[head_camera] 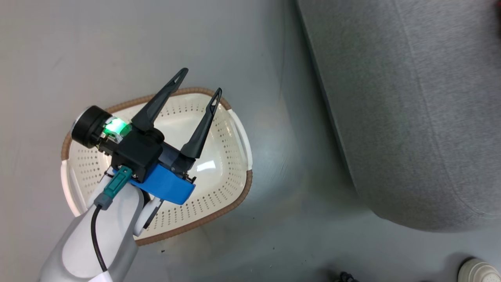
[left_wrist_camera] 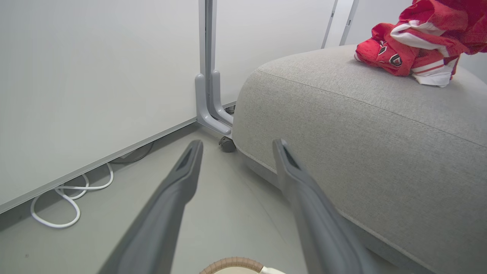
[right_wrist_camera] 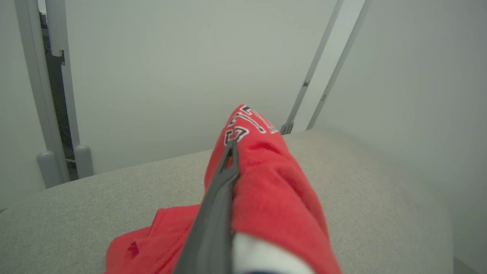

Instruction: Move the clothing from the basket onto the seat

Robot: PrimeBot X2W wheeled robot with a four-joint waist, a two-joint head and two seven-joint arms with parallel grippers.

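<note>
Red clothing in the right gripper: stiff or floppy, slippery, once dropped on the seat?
Likely floppy: the clothing drapes and folds around the shut right gripper. Probably light, since it bunches in soft heaps on the seat. Unlikely to slide: soft fabric on woven upholstery should stay put.

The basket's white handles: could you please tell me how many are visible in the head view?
2. One handle is on the basket's side nearest the seat; the other handle is on the opposite side, by the pale forearm.
</note>
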